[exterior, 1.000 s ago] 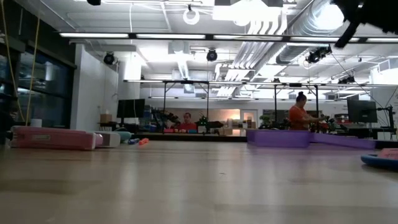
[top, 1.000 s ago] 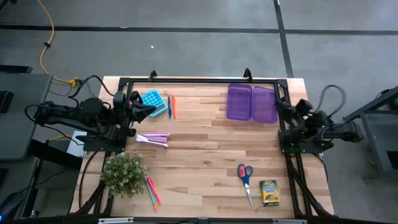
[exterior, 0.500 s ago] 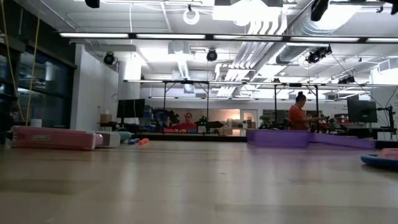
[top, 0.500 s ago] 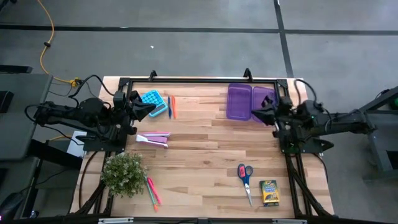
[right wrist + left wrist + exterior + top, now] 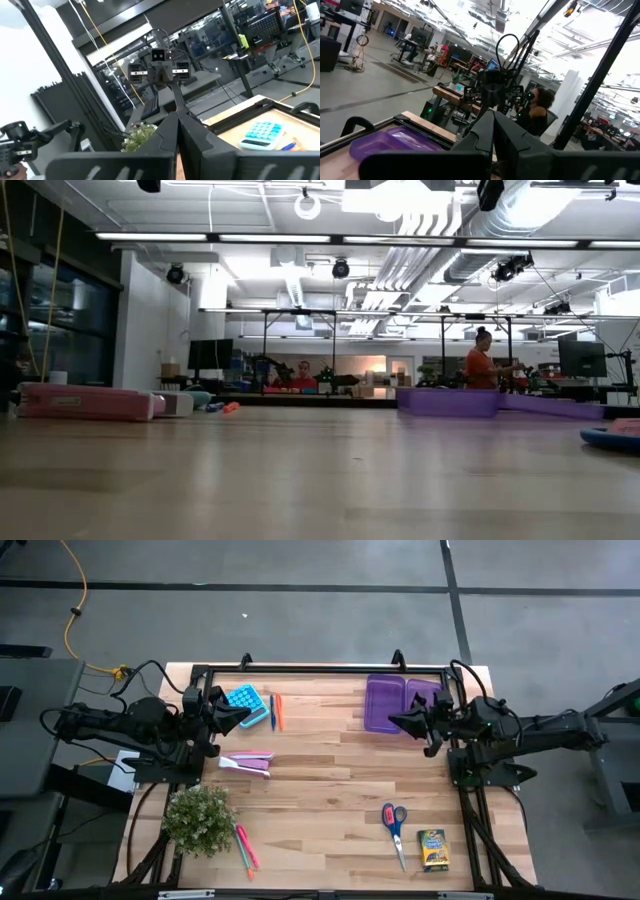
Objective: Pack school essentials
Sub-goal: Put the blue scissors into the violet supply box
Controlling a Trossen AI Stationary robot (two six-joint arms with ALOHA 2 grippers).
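- Low view: neither gripper visible; the purple case (image 5: 448, 402), a pink item at the left edge, pens beside it and the scissors handle at the right edge show, details unclear.
- Right gripper (image 5: 392, 721): fingers closed, empty, held above the purple case at the table's 1 o'clock, arm stretched inward from the right edge.
- Left gripper (image 5: 246, 712): fingers closed, empty, at 10 o'clock, just beside the blue calculator (image 5: 243, 699).
- Scissors (image 5: 394, 819) and crayon box (image 5: 433, 849) lie at 5 o'clock, close together.
- Two pens (image 5: 275, 711) lie beside the calculator; more pens (image 5: 244, 847) at 7 o'clock, partly hidden by the plant (image 5: 199, 819).
- Pink item (image 5: 246, 763) at 9 o'clock: identity unclear.
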